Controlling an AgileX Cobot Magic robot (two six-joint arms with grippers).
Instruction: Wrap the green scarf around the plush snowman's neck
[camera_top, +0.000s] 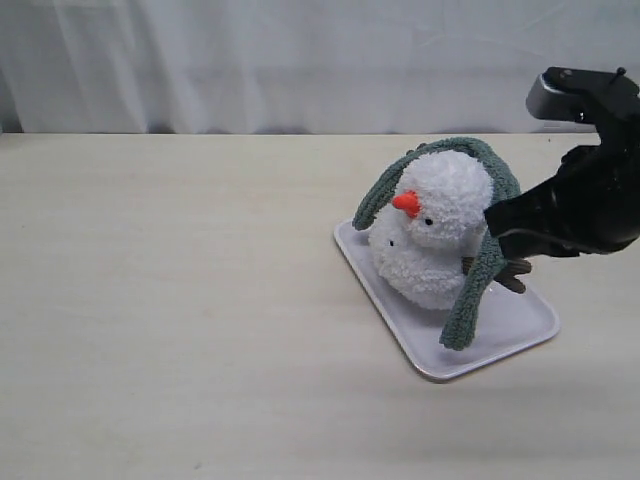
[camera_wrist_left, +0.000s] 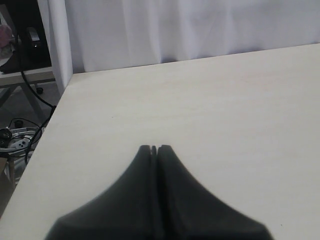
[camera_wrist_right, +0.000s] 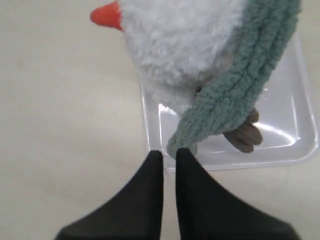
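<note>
Plush snowman (camera_top: 425, 270) sat on a white tray (camera_top: 515, 322), right of the table's (camera_top: 180, 300) middle, toward the right edge and about midway between the far and near edges. Its head was tipped, with the orange nose (camera_top: 406, 204) pointing toward the left edge.

Green scarf (camera_top: 478, 285) was draped over the top and back of the head, not down at the neck (camera_top: 440, 248). One end hung on the nose side of the head, toward the far edge. The other end ran down the near side, across the body, with its tip on the tray floor. A brown twig arm (camera_top: 512, 272) stuck out behind that hanging end.

Right arm came in from the right edge and reached in behind the head. Its tips were in front of the scarf in the exterior view. In the right wrist view the right claw (camera_wrist_right: 169, 151) had its fingers nearly together. There was only a thin slit between them and nothing was seen in it. The scarf's end showed just past the tips. Cannot tell whether it touched them.

Left claw (camera_wrist_left: 154, 148) had its fingers pressed together and held nothing. It was held off toward the near left side, well apart from the tray. It was out of sight in the exterior view. White curtain (camera_top: 300, 60) ran along the far edge.
</note>
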